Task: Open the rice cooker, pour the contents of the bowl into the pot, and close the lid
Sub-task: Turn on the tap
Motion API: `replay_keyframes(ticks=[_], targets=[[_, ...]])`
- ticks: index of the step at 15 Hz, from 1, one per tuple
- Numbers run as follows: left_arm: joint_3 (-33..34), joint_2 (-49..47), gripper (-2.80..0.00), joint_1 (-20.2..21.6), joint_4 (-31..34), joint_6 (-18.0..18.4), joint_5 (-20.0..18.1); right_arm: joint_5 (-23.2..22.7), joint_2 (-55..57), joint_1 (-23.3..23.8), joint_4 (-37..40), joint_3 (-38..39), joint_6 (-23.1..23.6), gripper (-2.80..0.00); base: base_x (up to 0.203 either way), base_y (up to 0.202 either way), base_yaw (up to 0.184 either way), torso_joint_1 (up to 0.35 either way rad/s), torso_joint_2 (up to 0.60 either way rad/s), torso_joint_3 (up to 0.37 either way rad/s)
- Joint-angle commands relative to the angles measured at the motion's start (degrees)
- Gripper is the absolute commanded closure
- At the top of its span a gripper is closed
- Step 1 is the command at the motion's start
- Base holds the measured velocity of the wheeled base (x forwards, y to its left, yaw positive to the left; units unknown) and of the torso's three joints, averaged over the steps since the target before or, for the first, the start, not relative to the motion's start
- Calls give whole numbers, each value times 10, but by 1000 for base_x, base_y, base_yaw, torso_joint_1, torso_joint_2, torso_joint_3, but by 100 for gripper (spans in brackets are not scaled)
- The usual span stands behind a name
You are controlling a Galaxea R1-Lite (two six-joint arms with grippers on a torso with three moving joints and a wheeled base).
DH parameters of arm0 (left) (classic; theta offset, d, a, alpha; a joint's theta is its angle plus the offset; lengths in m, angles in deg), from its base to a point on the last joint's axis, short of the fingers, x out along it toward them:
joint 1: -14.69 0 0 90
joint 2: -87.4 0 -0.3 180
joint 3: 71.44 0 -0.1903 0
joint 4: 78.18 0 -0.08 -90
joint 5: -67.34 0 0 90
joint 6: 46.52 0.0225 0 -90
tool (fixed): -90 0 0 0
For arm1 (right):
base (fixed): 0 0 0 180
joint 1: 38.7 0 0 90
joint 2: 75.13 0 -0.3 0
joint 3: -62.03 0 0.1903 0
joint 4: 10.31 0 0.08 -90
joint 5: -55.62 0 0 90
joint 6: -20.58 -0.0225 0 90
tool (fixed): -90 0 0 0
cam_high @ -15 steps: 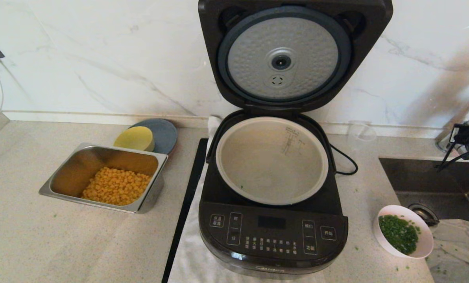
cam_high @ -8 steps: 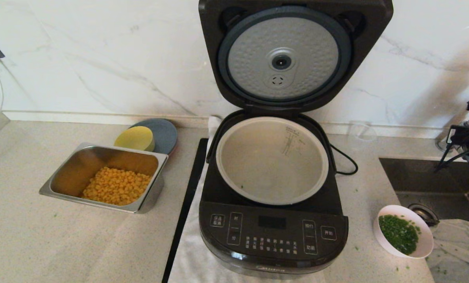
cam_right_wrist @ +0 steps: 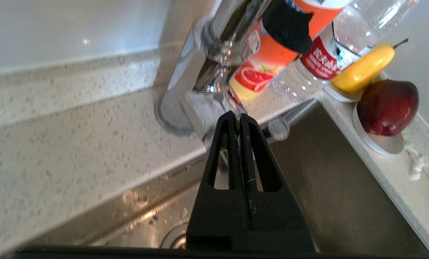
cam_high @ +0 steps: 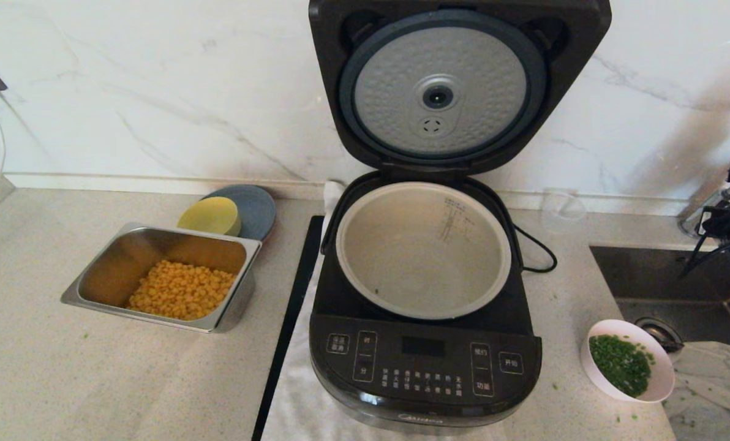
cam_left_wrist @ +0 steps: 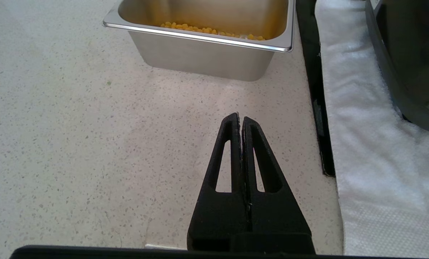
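Head view: we look forward and down from above the counter (cam_high: 95, 380), taking in the open rice cooker (cam_high: 425, 367) at centre, the steel tray (cam_high: 163, 278) to the left and the sink (cam_high: 665, 275) at the right edge.
Left wrist view: we look from behind the left gripper (cam_left_wrist: 240, 118), low and close over the counter (cam_left_wrist: 74, 144), facing the steel tray (cam_left_wrist: 200, 57).
Right wrist view: we look from behind the right gripper (cam_right_wrist: 238, 117), close over the sink (cam_right_wrist: 326, 187), facing the faucet (cam_right_wrist: 200, 72).
Head and left wrist overlap: steel tray, white towel (cam_left_wrist: 365, 144), cooker side.
Head and right wrist overlap: the sink corner.
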Motion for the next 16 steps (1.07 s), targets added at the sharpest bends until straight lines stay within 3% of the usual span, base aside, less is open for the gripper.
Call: replay_keyframes(ticks=[1,6,16], targets=[[4,0,0,0,0,0,0,2,-21,0,-2,20,1,0,0,0,0,0,0,0],[4,0,0,0,0,0,0,1,-43,1,3,64,1,0,0,0,0,0,0,0],[4,0,0,0,0,0,0,-2,-44,-2,1,12,-20,0,0,0,0,0,0,0]])
